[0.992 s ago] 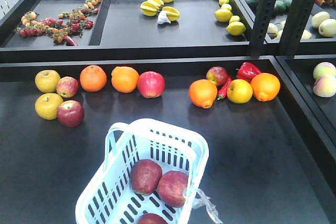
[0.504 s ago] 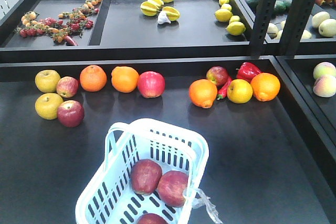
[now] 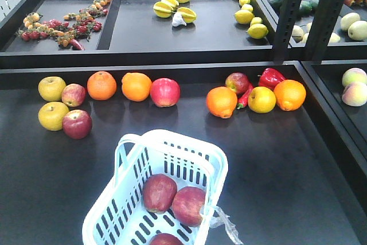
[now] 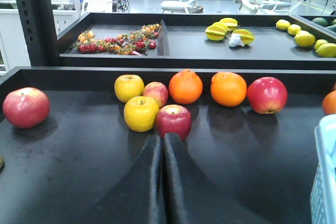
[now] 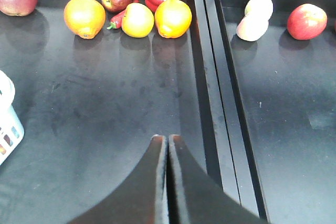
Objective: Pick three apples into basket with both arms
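- Basket (image 3: 213,167): sitting at the near centre of the lower shelf, unmoved over the last second.
- Apples (image 3: 159,193): three dark red ones are lying inside it, two side by side (image 3: 188,205), a third (image 3: 166,239) showing at the near edge.
- Left gripper (image 4: 161,145): I am keeping it pressed closed, empty, pointing toward the red apple (image 4: 174,121) far left.
- Right gripper (image 5: 167,145): I am holding it closed too, empty, over bare shelf.
- Change: only my left gripper is moving, lowering; I am judging the picking finished.
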Motion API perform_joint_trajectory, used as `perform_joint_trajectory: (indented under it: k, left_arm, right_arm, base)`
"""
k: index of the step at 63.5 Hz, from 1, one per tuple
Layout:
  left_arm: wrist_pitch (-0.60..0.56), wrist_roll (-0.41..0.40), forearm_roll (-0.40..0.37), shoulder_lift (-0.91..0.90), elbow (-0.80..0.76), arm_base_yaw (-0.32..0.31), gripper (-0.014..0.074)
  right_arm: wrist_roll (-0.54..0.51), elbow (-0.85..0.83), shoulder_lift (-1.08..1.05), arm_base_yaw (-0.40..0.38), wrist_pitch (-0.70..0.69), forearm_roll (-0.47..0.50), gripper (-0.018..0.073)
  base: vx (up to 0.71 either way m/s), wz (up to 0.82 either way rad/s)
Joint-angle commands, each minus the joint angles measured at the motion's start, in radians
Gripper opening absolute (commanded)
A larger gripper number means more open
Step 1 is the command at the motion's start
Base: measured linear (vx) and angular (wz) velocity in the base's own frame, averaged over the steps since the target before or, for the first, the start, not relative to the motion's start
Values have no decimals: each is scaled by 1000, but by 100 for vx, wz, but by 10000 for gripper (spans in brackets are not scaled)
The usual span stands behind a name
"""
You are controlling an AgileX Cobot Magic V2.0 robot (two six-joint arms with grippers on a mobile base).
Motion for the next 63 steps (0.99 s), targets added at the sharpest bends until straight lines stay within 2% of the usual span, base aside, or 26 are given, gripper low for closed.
perform_joint_trajectory:
  k: [1,10,16,63]
  left_arm:
    - [-134,-4,8,-17,1,0,-6]
    - [-241,-107,77,-17,61,0,-6]
    - [-282,-158,90,-17,90,0,-6]
    - [-276,-157,86,-15,88,0,-6]
  right_arm:
    - [-1,-26,2,-8,-61,-23,-9]
    - [-1,-26,2,-8,-61,-23,-9]
    - [-1,-26,2,-8,-61,-23,-9]
    - [-1,-26,2,-8,-61,-23,-9]
  base:
    - [0,0]
    - [0,0]
    - [0,0]
    - [0,0]
